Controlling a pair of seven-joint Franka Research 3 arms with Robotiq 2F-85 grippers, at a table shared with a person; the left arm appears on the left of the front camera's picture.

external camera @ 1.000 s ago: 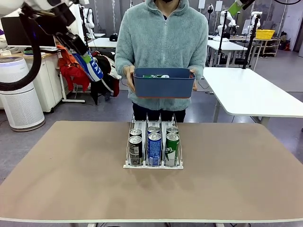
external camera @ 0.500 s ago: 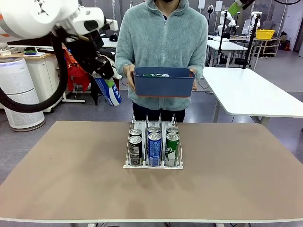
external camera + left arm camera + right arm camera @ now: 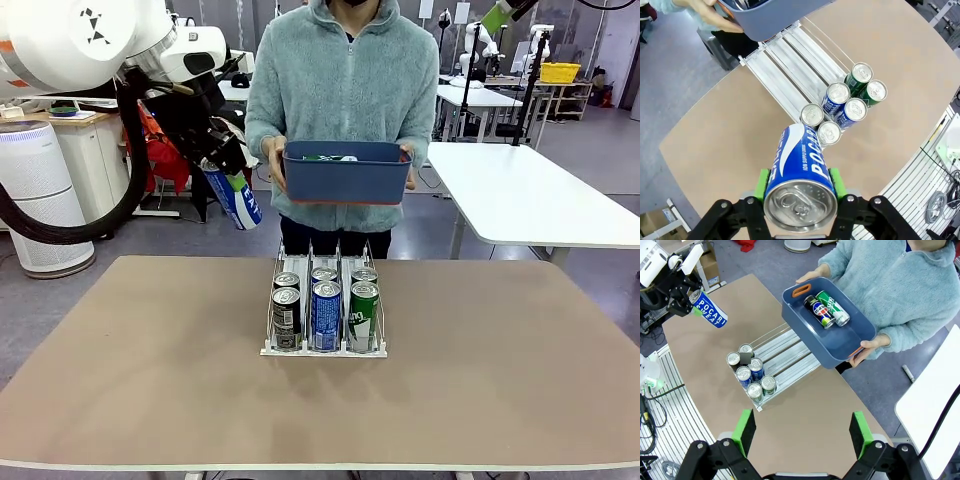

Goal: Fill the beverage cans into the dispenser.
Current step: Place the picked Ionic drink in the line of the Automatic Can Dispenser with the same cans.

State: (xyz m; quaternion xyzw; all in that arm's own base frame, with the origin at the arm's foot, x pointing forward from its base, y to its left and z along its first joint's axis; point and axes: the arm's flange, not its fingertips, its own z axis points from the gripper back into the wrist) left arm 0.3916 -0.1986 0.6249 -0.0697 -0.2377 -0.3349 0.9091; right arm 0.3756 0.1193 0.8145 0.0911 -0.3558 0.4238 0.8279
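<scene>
Leftmost, the left hand (image 3: 222,172) hangs in the air with its green pads pinching a blue-and-white can (image 3: 236,200) by its upper part; in the left wrist view the silver top faces the wrist and the printed body juts out past the fingers (image 3: 761,183), tilted down toward the surface (image 3: 150,360); the can is clear of the surface and touches nothing but the pads; it sits up and to the left of the dispenser (image 3: 310,256).

Middle of the surface, the dispenser holds six cans at its near end, two per lane: dark cans (image 3: 287,318) in the left lane, blue cans (image 3: 327,315) in the middle, green cans (image 3: 363,315) in the right; the far stretch of every lane lies bare.

Behind it, the person's hands (image 3: 272,160) hold a dark blue tub (image 3: 345,178) above the far edge; the right wrist view shows a black Pepsi can (image 3: 817,310) and a green can (image 3: 835,307) lying in it.

Rightward, the right hand (image 3: 802,432) is spread wide and empty, high above the scene.

Against a second ago, the left hand and its can have come down and to the right, nearer the tub; over the last half second barely at all; dispenser, its six cans and the tub have kept their places.
</scene>
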